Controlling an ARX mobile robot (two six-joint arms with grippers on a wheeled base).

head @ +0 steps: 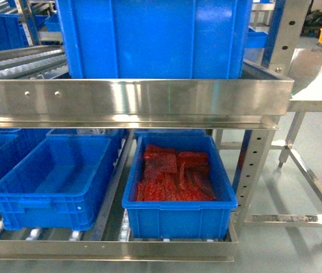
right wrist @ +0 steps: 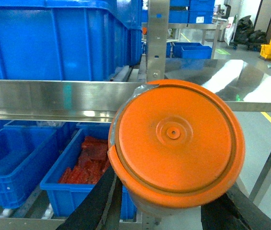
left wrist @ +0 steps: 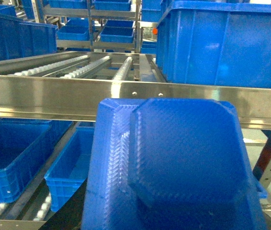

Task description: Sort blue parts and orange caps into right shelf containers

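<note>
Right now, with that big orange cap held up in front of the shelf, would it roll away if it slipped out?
Probably. The orange cap is round with a smooth rim, so landing on edge it could roll. It looks like stiff moulded plastic, likely light, and unlikely to flop. The glossy surface may be slippery against the fingers.

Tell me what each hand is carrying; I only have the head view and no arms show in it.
Observer: In the right wrist view an orange cap fills the frame, with dark fingers under it.
Operator: And the left?
Observer: A blue part fills the left wrist view; the hand itself is hidden.
Operator: Where is the cap relative to the crate of red pieces?
Observer: In the right wrist view the crate of red pieces lies below and left of the cap, on the lower shelf.
</note>
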